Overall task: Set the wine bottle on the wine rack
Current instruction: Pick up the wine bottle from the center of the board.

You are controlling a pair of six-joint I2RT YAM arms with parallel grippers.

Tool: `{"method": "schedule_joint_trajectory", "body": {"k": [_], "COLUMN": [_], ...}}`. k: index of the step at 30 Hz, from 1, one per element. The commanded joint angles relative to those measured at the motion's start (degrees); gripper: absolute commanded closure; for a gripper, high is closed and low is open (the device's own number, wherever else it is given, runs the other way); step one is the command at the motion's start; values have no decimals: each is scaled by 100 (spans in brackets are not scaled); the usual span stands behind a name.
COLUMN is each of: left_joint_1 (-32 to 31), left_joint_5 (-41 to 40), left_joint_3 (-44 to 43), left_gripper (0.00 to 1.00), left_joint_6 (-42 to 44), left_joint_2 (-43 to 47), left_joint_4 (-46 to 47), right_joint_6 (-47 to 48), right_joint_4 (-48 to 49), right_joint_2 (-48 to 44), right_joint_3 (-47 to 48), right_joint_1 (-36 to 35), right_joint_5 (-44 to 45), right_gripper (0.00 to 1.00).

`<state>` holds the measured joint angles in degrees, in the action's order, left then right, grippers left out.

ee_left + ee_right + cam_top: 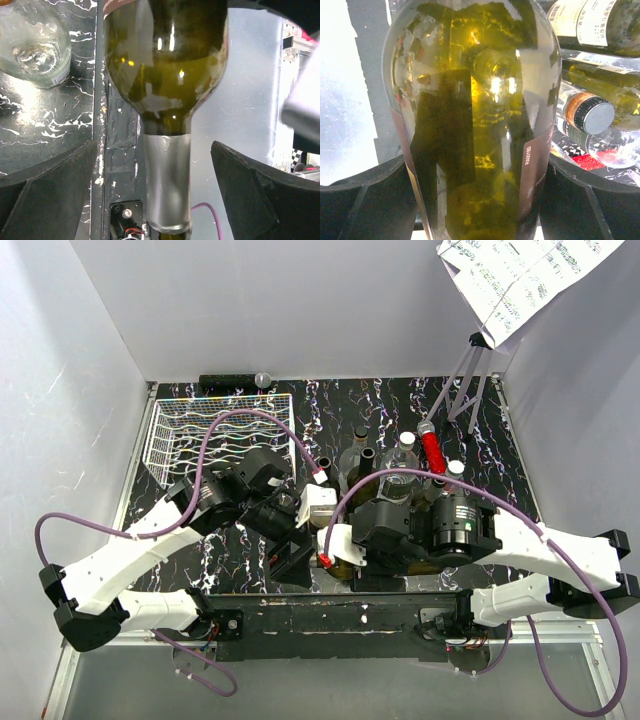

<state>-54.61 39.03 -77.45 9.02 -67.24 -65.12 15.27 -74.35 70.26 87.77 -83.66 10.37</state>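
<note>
A dark olive-green wine bottle (475, 125) with a maroon label fills the right wrist view. My right gripper (475, 175) is shut on its body, one black finger (365, 200) pressed to each side. In the left wrist view the bottle's silver-foiled neck (167, 185) runs between the fingers (265, 195) of my left gripper (154, 165), which stands open with clear gaps on both sides. The white wire wine rack (220, 435) sits at the table's far left, with no bottle in it, away from both grippers (300, 545). From above, the arms hide most of the held bottle.
Several other bottles (390, 465) stand in a cluster just behind the right arm, with a red object behind them. A clear glass bottle (35, 50) stands near the left gripper. A stand holding a paper sheet (470, 380) is at the back right.
</note>
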Motion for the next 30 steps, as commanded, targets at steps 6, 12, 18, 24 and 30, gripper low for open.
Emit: {"method": "schedule_joint_trajectory", "body": {"k": [6,12,18,24,30], "left_joint_1": [-76,-76,-76,-76,-76], "left_joint_5": [386,184,27,-132,-238], "left_joint_3": [-43,168,283,380,353], "left_gripper": [2,12,9,4,11], "left_joint_6": [-286,-251,-330,-392,-357], "left_joint_2": [18,97,150,282,186], "left_joint_4": [667,474,597,843,922], "right_joint_6": [11,-94,-112,-235,-287], "right_joint_4": [983,1221,1396,1616,1695], "right_joint_2": [313,173,-20,-328,-381], "right_joint_3": [205,373,408,206,179], "right_joint_1": [-72,-116,-186,-274,-423], "right_joint_5": [79,105,97,149,158], "right_gripper": [99,99,99,99,99]}}
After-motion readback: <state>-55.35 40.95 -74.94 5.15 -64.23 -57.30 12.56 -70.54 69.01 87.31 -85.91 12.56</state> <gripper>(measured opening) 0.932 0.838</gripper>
